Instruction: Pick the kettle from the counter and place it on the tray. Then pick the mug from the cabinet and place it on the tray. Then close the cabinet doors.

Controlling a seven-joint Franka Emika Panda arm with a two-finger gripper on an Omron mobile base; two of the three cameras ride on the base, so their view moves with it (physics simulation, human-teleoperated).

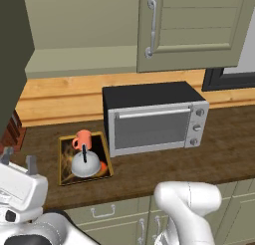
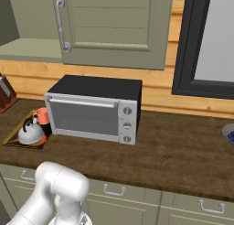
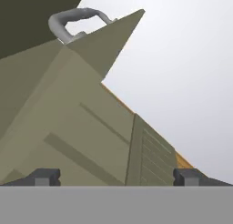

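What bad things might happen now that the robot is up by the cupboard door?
1. The open gripper sits very close to the cabinet door, not around its handle. It might scrape or slip off the panel instead of pushing it shut.
2. The mug and kettle sit tightly together on the tray. A low arm swing past them might knock one over.

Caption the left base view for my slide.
Kettle and mug on the tray beside the microwave.
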